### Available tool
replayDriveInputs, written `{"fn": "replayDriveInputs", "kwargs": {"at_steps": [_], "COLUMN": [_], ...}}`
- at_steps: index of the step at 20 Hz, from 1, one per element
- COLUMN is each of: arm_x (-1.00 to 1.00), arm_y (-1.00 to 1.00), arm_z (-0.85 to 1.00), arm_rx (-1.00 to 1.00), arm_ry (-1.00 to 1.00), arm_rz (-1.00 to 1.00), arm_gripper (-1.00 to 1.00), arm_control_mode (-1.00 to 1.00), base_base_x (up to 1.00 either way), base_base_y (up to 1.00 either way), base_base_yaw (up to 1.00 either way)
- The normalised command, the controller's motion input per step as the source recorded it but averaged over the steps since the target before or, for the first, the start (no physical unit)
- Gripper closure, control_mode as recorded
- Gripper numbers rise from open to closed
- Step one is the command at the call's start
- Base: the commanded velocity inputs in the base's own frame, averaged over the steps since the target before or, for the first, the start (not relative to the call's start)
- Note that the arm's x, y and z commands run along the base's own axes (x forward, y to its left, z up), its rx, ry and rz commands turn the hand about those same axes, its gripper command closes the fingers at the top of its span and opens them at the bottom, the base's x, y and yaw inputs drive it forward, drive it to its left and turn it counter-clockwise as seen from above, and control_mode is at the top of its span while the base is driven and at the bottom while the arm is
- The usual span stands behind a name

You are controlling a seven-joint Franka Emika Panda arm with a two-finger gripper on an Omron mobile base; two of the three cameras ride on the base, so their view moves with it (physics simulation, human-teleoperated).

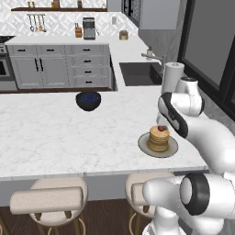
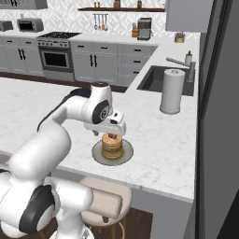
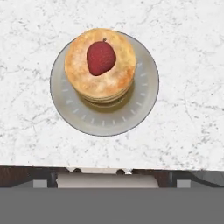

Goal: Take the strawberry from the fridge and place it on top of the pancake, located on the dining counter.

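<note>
1. Spanning both base views, the counter [image 1: 55,137] is a broad marble slab with bare room to the left of the plate and toward the paper roll [image 2: 171,91]; its near edge runs just past the plate, with stools [image 1: 53,197] below, so any sideways nudge toward that edge could send things over
2. The arm's hand hangs right above the stack, and the gripper [image 2: 110,132] is hidden between hand and stack in the right base view; the hand view looks straight down on the berry with nothing gripped, and I judge the claw spread wide and empty
3. The bowl [image 1: 88,101] sits well apart, up the counter, out of any path
4. The plate [image 3: 144,105] lies flat on the marble near the counter's front edge; its shallow rim gives little stop for a rolling berry
5. The pancake [image 3: 118,74] is a short soft stack, centred slightly off on the plate; it would dent or slide if pressed, so no push from above
6. The strawberry [image 3: 101,57] rests on top of the stack, near its middle, so the placing looks done. It seems light, soft and easily bruised, round enough to roll; if it needed regripping, take it gently across its widest sides. A straight lift upward looks the safest exit
</note>
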Motion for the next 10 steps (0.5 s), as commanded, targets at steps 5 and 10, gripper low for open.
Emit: {"fn": "replayDriveInputs", "kwargs": {"at_steps": [5,10], "arm_x": [-0.85,-0.77], "arm_y": [0.01,0.01], "arm_z": [0.5,0.53], "arm_rx": [0.0,-0.01], "arm_ry": [-0.14,-0.12], "arm_rz": [0.0,0.0], "arm_gripper": [-1.0,-1.0], "arm_control_mode": [-1.0,-1.0], "base_base_x": [0.0,0.0], "base_base_y": [0.0,0.0], "base_base_yaw": [0.0,0.0]}}
